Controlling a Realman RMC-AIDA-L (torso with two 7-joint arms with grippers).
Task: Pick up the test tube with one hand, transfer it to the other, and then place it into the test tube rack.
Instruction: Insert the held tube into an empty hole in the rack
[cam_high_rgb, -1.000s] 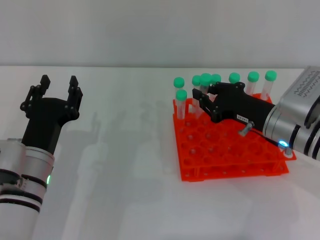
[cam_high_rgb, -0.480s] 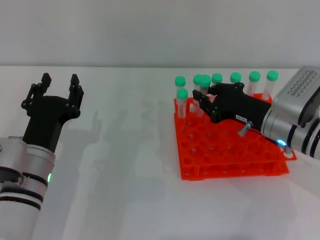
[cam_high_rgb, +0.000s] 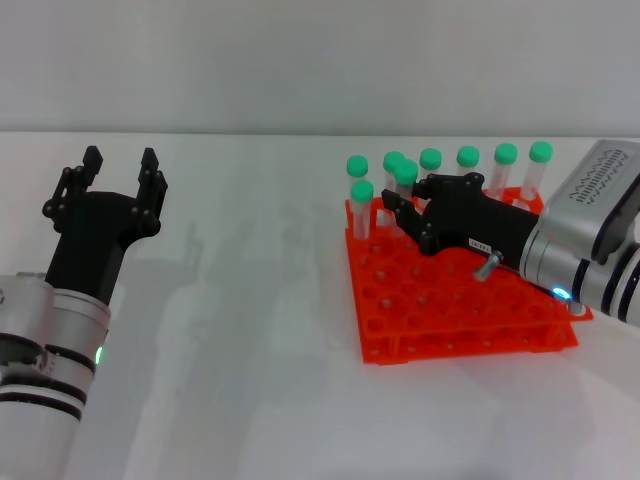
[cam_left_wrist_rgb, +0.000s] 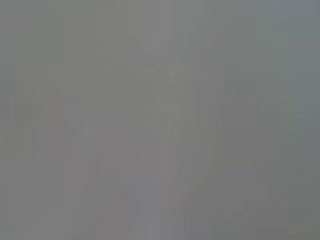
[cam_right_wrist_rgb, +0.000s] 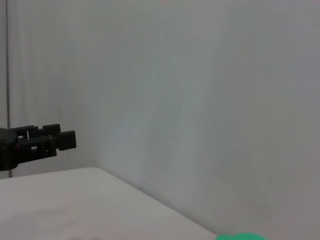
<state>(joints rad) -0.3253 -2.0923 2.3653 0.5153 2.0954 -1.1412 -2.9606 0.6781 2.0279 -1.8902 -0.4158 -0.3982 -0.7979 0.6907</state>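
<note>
Presently the right black tool (cam_high_rgb: 398, 207) pinches a light, slippery, green-capped clear plastic test tube (cam_high_rgb: 404, 185) below its cap at the bright orange-red holed rack's (cam_high_rgb: 455, 305) 11 o'clock corner, while the left black clawed tool (cam_high_rgb: 120, 172) waits spread at 9 o'clock.

The test tube rack (cam_high_rgb: 450, 310) looks like glossy orange-red plastic. The tubes (cam_high_rgb: 361, 212) are clear plastic with matt green caps. The tabletop (cam_high_rgb: 250, 330) is smooth, faintly sheened white.

The bright orange-red plastic two-tier rack (cam_high_rgb: 455, 300) sits on the white surface (cam_high_rgb: 260, 320), right of centre. Slim clear green-capped plastic tubes (cam_high_rgb: 468, 160) stand along its far and left edges. The black clawed left end effector (cam_high_rgb: 120, 163) hangs far to the left.
</note>
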